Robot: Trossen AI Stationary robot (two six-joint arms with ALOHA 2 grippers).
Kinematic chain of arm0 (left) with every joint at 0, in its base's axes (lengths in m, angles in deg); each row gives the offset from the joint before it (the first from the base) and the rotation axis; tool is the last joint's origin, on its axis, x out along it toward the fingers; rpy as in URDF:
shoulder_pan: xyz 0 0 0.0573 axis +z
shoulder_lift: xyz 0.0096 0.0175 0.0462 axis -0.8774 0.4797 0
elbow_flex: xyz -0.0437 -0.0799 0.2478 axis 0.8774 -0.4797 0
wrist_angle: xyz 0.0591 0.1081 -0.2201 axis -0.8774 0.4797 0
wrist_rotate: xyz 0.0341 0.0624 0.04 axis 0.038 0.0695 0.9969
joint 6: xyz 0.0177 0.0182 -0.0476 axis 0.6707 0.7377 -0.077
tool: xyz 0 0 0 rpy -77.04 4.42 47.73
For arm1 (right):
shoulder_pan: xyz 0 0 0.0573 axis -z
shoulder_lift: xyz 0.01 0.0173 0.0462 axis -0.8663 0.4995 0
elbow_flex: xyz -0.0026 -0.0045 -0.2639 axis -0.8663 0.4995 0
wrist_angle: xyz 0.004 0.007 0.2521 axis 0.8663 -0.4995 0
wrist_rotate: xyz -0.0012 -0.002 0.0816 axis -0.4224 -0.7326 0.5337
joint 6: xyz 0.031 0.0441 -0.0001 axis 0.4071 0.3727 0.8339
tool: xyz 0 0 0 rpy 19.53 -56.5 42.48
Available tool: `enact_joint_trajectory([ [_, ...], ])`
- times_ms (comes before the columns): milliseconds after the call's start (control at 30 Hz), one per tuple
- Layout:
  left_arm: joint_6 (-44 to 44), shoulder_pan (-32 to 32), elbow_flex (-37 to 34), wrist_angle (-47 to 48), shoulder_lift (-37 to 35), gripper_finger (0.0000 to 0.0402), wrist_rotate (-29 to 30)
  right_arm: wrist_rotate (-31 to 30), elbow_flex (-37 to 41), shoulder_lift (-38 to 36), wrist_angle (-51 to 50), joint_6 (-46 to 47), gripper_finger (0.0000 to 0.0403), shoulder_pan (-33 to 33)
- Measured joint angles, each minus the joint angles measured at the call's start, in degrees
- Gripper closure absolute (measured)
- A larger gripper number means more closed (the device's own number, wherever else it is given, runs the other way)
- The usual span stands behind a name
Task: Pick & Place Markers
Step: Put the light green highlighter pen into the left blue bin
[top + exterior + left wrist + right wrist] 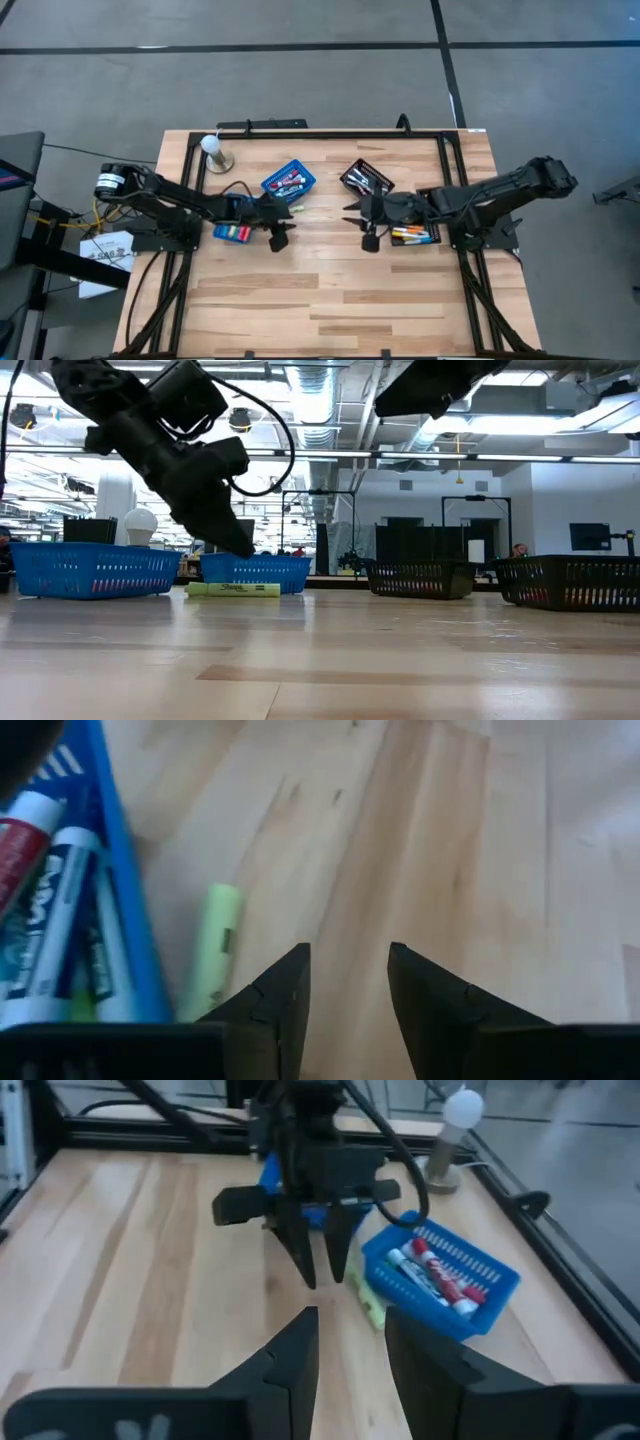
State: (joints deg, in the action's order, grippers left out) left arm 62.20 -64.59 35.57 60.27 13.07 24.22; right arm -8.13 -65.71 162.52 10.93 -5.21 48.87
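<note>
- Left gripper [279,238] hangs low over the bare table [330,300], fingers slightly apart, nothing between them.
- Yellow-green marker [233,589] lies flat on the wood, touching or just beside the wall of a blue basket [289,181]; the wrist view shows it off to one side of the fingers, not between them.
- Risk: closing here grabs air. The gripper needs a sideways shift first.
- Risk: marker sits tight to the basket wall, so a finger may hit the rim, shove the basket or roll the marker.
- Risk: the narrow gap may be too tight for the barrel unless widened; a finger landing on top would flick it away.
- Right gripper [368,232] hovers mid-table, fingers a little apart, empty, facing the left one; both reaching inward could collide.
- Other markers sit in the baskets: blue near the left arm, black mesh basket [366,178] and another by the right arm.
</note>
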Motion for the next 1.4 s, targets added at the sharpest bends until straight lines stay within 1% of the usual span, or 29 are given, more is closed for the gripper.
enact_joint_trajectory([
  [133, 3.09, 1.86, 0.05, 1.40, -0.11, 0.0270, 0.40, 0.02, 0.00, -0.10, 0.15, 0.01, 0.0296, 1.87],
  [400, 3.48, 5.07, 0.06, 6.08, 0.17, 0.0270, 1.73, 0.17, 0.00, -0.09, 0.13, -0.04, 0.0295, 2.68],
  [533, 3.48, 5.92, 0.06, 6.34, 1.59, 0.0270, 1.77, 0.17, 0.00, -0.09, 0.10, -0.07, 0.0295, 2.68],
  [700, 3.61, 7.22, 0.06, 6.20, 5.03, 0.0270, 1.81, 0.22, 0.00, -0.09, 0.08, -0.14, 0.0295, 2.69],
  [900, 3.32, 7.07, 0.26, 5.17, 7.78, 0.0270, 2.18, 0.24, 0.00, -0.09, -0.01, -0.21, 0.0295, 2.68],
  [967, 3.31, 7.03, 0.26, 5.17, 7.89, 0.0276, 2.09, 0.25, 0.00, -0.09, -0.01, -0.21, 0.0295, 2.68],
  [1033, 3.33, 6.80, 0.21, 5.21, 7.41, 0.0295, 1.97, 0.26, 0.00, -0.09, -0.01, -0.21, 0.0295, 2.68],
  [1133, 3.01, 6.63, -0.01, 5.61, 6.23, 0.0335, 1.51, 0.28, 0.00, -0.09, -0.01, -0.21, 0.0295, 2.70],
  [1167, 2.47, 6.63, -0.06, 5.91, 5.64, 0.0341, 1.34, 0.28, 0.00, -0.09, 0.01, -0.19, 0.0295, 2.70],
  [1233, 1.18, 6.57, -0.07, 5.97, 3.78, 0.0342, 1.27, 0.30, 0.00, -0.09, -0.04, -0.18, 0.0295, 2.69],
  [1400, -3.07, 5.11, -0.07, 5.89, -4.18, 0.0342, 1.42, 0.35, 0.00, -0.09, -0.03, -0.18, 0.0295, 2.68],
])
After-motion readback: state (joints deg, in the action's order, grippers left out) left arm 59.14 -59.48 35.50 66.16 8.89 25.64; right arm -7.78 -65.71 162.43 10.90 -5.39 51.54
